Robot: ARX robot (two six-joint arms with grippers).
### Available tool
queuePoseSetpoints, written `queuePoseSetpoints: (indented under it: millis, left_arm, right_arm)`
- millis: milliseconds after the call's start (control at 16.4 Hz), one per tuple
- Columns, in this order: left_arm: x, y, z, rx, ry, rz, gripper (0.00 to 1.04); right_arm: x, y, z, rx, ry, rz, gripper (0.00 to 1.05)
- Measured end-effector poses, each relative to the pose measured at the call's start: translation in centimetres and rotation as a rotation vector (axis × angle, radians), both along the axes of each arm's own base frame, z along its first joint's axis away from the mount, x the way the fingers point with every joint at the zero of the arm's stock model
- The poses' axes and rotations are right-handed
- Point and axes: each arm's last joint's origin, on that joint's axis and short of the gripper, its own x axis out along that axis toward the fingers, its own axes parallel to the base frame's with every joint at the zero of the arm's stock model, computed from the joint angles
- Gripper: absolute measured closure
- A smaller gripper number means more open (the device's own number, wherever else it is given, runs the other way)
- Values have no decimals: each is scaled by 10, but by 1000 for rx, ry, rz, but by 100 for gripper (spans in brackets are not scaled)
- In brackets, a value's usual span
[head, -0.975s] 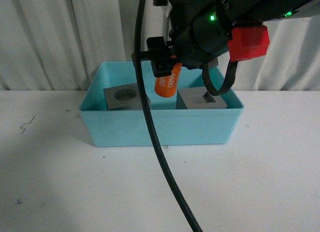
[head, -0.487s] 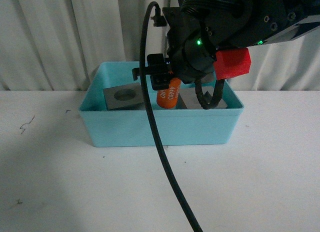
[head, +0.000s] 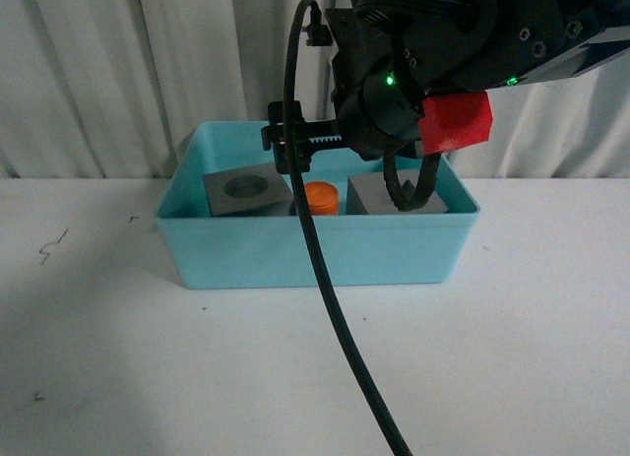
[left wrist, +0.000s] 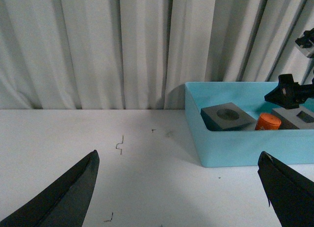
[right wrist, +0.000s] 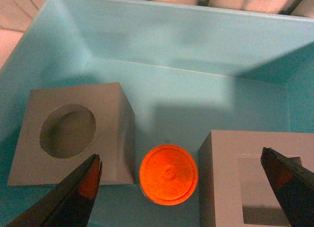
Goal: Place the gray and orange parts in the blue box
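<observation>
I see the orange cylinder (right wrist: 169, 174) upright in the blue box (head: 315, 254) between both gray cubes (right wrist: 73, 134). Right gripper (right wrist: 181, 180) above, jaws apart, empty. Left gripper (left wrist: 181, 197) jaws apart too.

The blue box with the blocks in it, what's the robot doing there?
The robot is putting parts into the blue box. Its right hand hangs open above the box with nothing in it. Right below it, the orange cylinder stands upright on the box floor between two gray cubes: one with a round hole, one with a square hole. The left hand is open too, off to the side over the white table. All three parts are in the box.
</observation>
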Motion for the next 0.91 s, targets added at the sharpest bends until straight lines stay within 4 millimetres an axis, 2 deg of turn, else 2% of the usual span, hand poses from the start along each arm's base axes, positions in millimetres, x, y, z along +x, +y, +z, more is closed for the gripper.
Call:
queuePoseSetpoints:
  millis: [183,305,426,487,548,609,670,731,792,853,914]
  left_arm:
    - [0,0,0,0,0,0,7]
    - [0,0,0,0,0,0,7]
    - [0,0,0,0,0,0,7]
    - [0,0,0,0,0,0,7]
    - [0,0,0,0,0,0,7]
    - [0,0,0,0,0,0,7]
    - [0,0,0,0,0,0,7]
    - [0,0,0,0,0,0,7]
    - [0,0,0,0,0,0,7]
    - [0,0,0,0,0,-1,7]
    - [0,0,0,0,0,0,7]
  right_arm:
    - [0,0,8,18,-41,-8,6]
    - [-6,-4,29,41,-99,-16,6]
    - [-22,-19,66,79,-201,-45,6]
    - [-54,-48,91,90,-277,-112,6]
    - [-133,-92,90,84,-283,-187,6]
    - [-241,-137,64,80,-185,-316,6]
    - [-280,-152,42,63,-100,-413,6]
    - [-300,-156,34,65,-70,-454,6]
    - [-311,-158,35,110,-86,-466,7]
    - [-311,-160,42,244,-279,-437,14]
    - [-314,-165,45,278,-401,-409,21]
